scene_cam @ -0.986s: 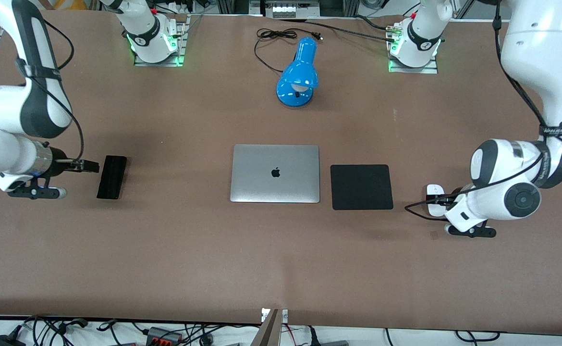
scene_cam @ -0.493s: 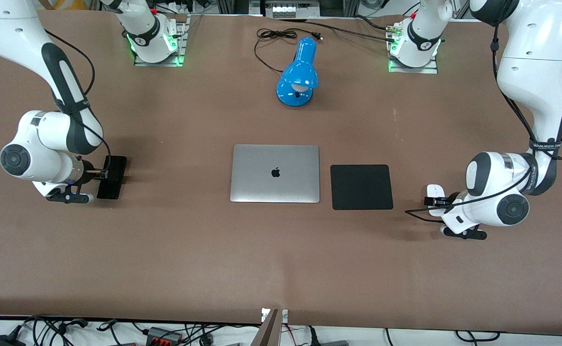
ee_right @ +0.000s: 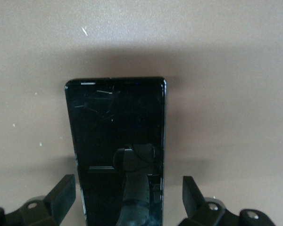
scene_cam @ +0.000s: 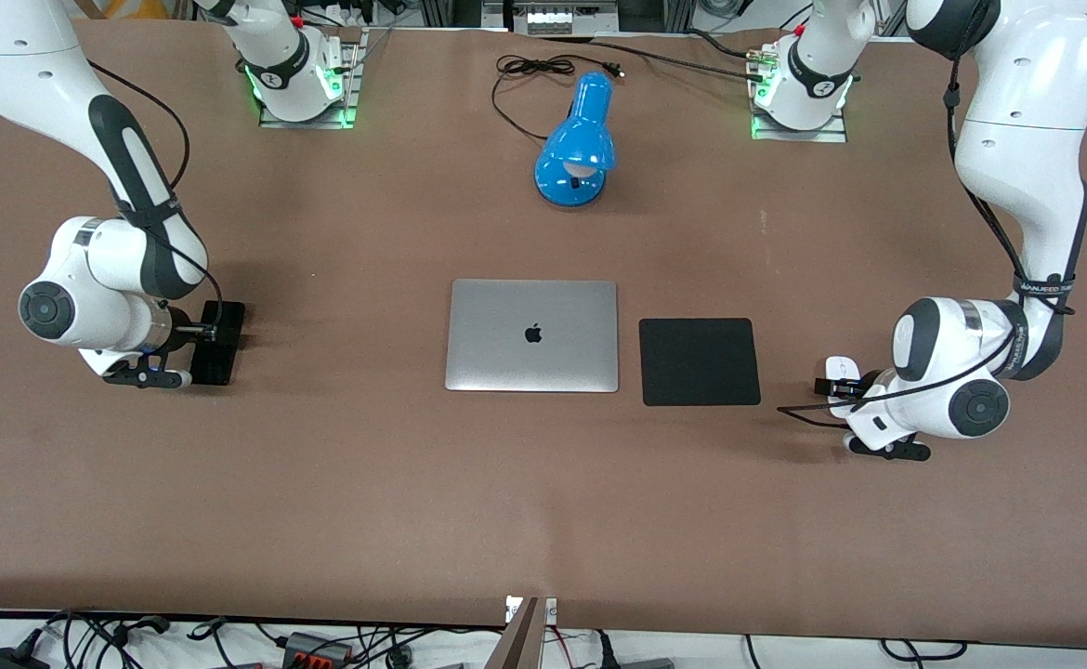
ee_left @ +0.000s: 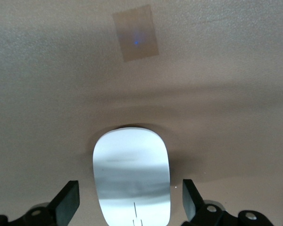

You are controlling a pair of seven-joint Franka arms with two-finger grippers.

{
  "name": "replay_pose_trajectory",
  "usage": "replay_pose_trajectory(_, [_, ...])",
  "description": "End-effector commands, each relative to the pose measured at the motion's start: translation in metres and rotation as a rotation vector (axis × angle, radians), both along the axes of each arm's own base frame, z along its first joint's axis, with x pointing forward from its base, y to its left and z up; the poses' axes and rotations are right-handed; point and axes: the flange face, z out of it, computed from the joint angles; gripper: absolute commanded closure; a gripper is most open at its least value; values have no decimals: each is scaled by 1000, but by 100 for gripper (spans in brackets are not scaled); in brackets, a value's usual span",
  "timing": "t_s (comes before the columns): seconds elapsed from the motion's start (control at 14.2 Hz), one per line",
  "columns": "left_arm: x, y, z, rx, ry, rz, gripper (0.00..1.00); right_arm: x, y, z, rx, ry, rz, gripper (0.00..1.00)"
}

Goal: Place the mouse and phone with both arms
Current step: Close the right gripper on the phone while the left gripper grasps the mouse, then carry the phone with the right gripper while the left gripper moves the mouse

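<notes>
The black phone (scene_cam: pixel 225 325) lies flat on the table toward the right arm's end, level with the laptop. My right gripper (scene_cam: pixel 200 336) is low over it and open. In the right wrist view the phone (ee_right: pixel 115 136) lies between the two fingers (ee_right: pixel 63 194), with a gap on each side. The white mouse (scene_cam: pixel 843 368) lies toward the left arm's end, beside the black pad. My left gripper (scene_cam: pixel 836 386) is low over it and open. In the left wrist view the mouse (ee_left: pixel 132 174) lies between the fingers (ee_left: pixel 191 202), untouched.
A closed silver laptop (scene_cam: pixel 532 335) lies mid-table with a black square pad (scene_cam: pixel 699 361) beside it. A blue desk lamp (scene_cam: pixel 579 144) and its black cable (scene_cam: pixel 525 70) lie farther from the front camera. A small tape patch (ee_left: pixel 136 33) is on the table near the mouse.
The right arm has come down and brought its gripper over the phone. The left arm has shifted slightly and come down over the mouse.
</notes>
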Motion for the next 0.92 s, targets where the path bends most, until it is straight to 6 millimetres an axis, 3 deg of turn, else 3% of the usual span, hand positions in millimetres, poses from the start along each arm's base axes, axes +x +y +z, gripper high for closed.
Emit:
replay_pose_trajectory(0.0, [0, 1, 4, 7, -13, -37, 31, 0, 0, -6, -4, -29, 25, 0])
replay_pose_trajectory(0.07, [1, -3, 6, 8, -16, -41, 39, 1, 1, -9, -5, -32, 25, 0])
replay_pose_trajectory(0.21, [3, -7, 9, 5, -21, -43, 48, 0, 1, -13, -4, -32, 26, 0])
replay_pose_trajectory(0.42, [9, -11, 27, -20, -42, -12, 52, -1, 3, -21, -2, -27, 25, 0])
replay_pose_trajectory(0.49, [13, -28, 36, -51, -43, -14, 52, -2, 4, -23, -1, -20, 28, 0])
replay_pose_trajectory(0.7, [11, -85, 49, -54, -6, -63, 54, -6, 5, -24, 0, -8, 29, 55])
replay_pose_trajectory(0.85, [2, -122, 48, -28, 22, -26, 54, -5, 8, -21, 3, 5, 30, 71])
